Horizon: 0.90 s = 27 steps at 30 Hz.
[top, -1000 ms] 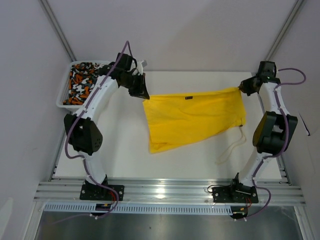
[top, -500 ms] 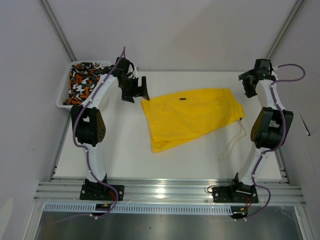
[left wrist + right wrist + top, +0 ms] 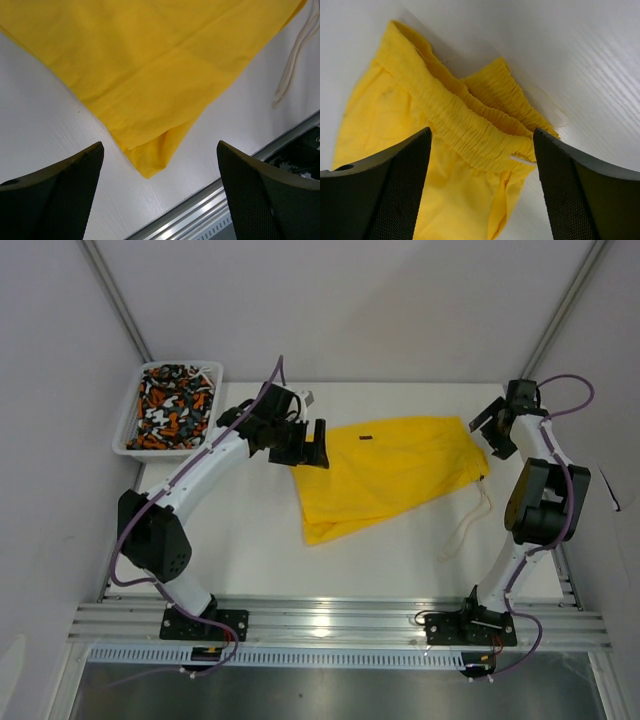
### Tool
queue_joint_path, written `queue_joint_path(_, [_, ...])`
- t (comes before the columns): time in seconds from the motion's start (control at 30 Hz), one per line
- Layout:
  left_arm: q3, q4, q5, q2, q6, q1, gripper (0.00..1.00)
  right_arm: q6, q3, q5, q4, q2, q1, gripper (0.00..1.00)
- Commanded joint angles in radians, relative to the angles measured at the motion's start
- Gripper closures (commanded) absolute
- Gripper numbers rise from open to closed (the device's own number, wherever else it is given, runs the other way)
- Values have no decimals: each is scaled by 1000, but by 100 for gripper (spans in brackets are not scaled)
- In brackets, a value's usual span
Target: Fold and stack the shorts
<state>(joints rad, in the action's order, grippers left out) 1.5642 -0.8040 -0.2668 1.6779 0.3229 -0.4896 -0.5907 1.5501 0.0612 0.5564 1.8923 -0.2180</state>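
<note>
The yellow shorts (image 3: 385,475) lie flat mid-table, waistband to the right, and their pale drawstring (image 3: 465,525) trails toward the front. My left gripper (image 3: 312,448) hovers open over their left edge. In the left wrist view a folded corner of the yellow shorts (image 3: 150,65) points between the wide-apart jaws of the left gripper (image 3: 160,146). My right gripper (image 3: 495,435) stands open at the waistband end; the gathered waistband (image 3: 470,130) lies between the spread jaws of the right gripper (image 3: 481,131), which grip nothing. The patterned shorts (image 3: 172,405) sit bunched in the basket.
The white mesh basket (image 3: 130,448) stands at the table's back left corner. An aluminium rail (image 3: 340,620) runs along the near edge, with both arm bases bolted to it. Grey walls close in the left, back and right sides.
Both grippers have opened and let go of the yellow shorts, which have settled flat. The left arm has swung right over the shorts' left edge. The right gripper has come down and slightly toward the front.
</note>
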Motion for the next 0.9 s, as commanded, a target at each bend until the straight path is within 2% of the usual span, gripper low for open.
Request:
queue_joint_path(0.0, [-75,101,44,-79,54,19,5,84,1,-47,-4,53,55,17])
queue_joint_path(0.13, [-137,92,77,-110,35,19,5,97,-21,-84,14,83,123,19])
queue_joint_path(0.23, [-162,92,110,-135,31,19,5,104,-128,-106,-24,25,192,22])
queue_joint_path(0.27, [-168,92,121,-141,31,20,5,101,-168,-104,-38,-1,248,23])
queue_joint_path(0.4, [-170,80,178,-150,25,22,5,59,-452,-116,-107,-233,414,24])
queue_joint_path(0.53, [-191,91,170,-170,16,20,5,-15,-663,-116,-165,-459,604,23])
queue_joint_path(0.6, [-214,106,147,-194,10,20,5,-52,-717,-124,-168,-544,673,22])
queue_joint_path(0.63, [-225,118,129,-201,4,13,5,-58,-758,-141,-180,-620,681,21])
queue_joint_path(0.73, [-231,121,112,-218,-11,-33,6,-47,-783,-184,-150,-712,661,18])
queue_joint_path(0.87, [-210,131,126,-210,-19,-144,6,-32,-827,-194,-139,-746,599,18])
